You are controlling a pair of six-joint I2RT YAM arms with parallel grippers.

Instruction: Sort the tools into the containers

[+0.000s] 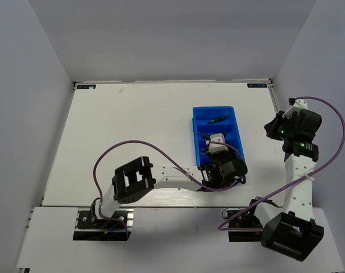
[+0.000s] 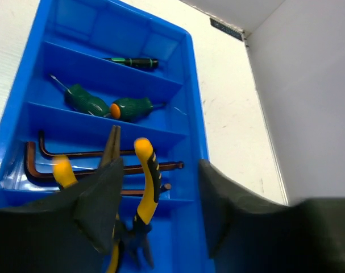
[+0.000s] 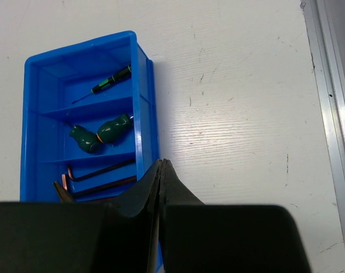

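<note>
1. Left wrist: left hand [image 2: 156, 207] spread wide, letting pliers [image 2: 146, 176] rest nose-up in the nearest section of the tray [image 2: 190, 102], apart from hex keys [image 2: 75, 166].
2. Clenched, empty right hand [image 3: 161, 170] waits off to one side, likely keeping clear.

Blue tray [image 1: 226, 114] sits on the white table [image 1: 132, 119] toward 3 o'clock of centre, long axis running roughly 12 to 6. One thin dark tool [image 1: 215, 120] lies slantwise in its 12 o'clock compartment. Left arm [image 1: 172, 177], based at 7 o'clock, reaches across to the tray's 6 o'clock end, left gripper [image 1: 213, 147] over the near compartments, finger spacing unreadable. Right arm [image 1: 297, 182], based at 5 o'clock, stands folded beyond the table's 3 o'clock edge, apart from the tray, and a purple cable [image 1: 129, 142] loops off each arm.
</note>
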